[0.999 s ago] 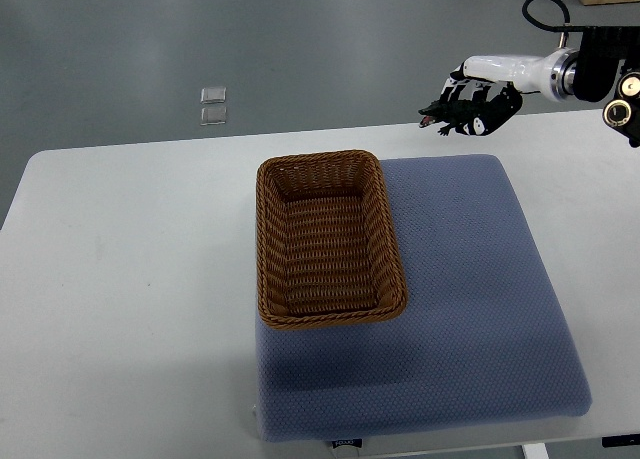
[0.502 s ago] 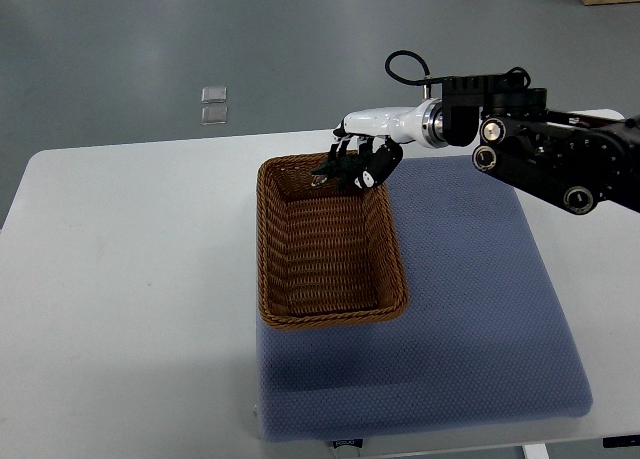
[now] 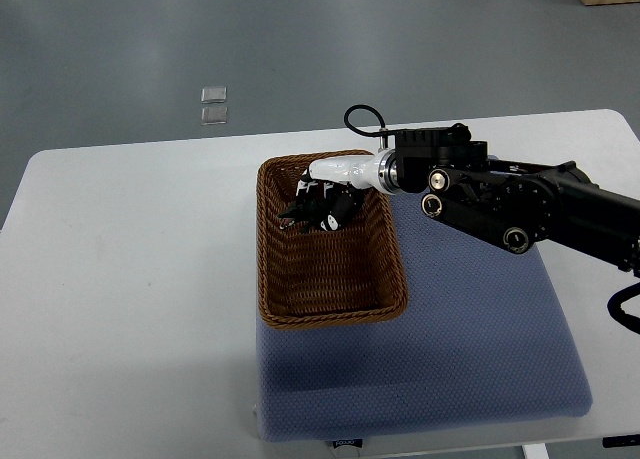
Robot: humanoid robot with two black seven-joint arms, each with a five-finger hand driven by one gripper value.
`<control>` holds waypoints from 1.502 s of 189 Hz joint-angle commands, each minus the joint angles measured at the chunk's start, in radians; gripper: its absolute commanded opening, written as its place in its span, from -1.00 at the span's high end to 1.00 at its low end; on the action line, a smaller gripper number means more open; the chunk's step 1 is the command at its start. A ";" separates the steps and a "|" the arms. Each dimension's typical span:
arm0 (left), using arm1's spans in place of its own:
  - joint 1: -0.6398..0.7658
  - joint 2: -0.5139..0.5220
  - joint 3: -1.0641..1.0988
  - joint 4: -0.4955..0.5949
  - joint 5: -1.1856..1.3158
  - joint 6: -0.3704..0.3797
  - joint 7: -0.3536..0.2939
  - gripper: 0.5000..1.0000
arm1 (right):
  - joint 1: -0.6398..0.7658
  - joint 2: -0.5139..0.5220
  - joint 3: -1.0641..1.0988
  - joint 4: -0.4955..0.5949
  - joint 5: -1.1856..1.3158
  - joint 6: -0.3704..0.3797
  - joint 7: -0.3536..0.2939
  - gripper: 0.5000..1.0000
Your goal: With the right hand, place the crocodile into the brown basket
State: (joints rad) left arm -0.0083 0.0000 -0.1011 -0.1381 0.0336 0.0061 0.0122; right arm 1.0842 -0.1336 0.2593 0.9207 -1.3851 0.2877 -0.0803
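The right robot hand (image 3: 328, 191) is hovering over the far end of the brown basket (image 3: 330, 317), its fingers curling tightly around the dark crocodile (image 3: 303, 212) and gripping it. The crocodile is hanging within the basket's far half, just above the woven floor; whether it is touching the weave cannot be told. Under the basket, a blue cushion (image 3: 470, 339) is lying on the white desk (image 3: 130, 279).

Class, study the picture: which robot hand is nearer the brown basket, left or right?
Right. The right robot hand is over the far end of the brown basket, holding the crocodile. The left robot hand is out of view.
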 commanded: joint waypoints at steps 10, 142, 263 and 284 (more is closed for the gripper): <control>0.001 0.000 0.000 0.000 0.000 0.000 0.000 -1.00 | -0.021 0.014 0.000 -0.008 0.000 -0.012 0.000 0.99; 0.001 0.000 0.000 0.002 0.000 0.000 0.000 -1.00 | -0.014 -0.024 0.060 0.004 0.018 -0.007 0.000 -0.71; -0.001 0.000 0.001 0.000 0.002 0.000 0.000 -1.00 | -0.325 -0.060 0.900 -0.089 0.767 -0.019 0.076 -0.71; 0.001 0.000 0.001 0.000 0.000 0.000 0.000 -1.00 | -0.359 -0.034 0.936 -0.166 1.030 -0.019 0.120 -0.71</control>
State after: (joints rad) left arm -0.0087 0.0000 -0.1002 -0.1381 0.0339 0.0062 0.0126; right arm 0.7585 -0.1888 1.1546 0.8227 -0.5891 0.2677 -0.0005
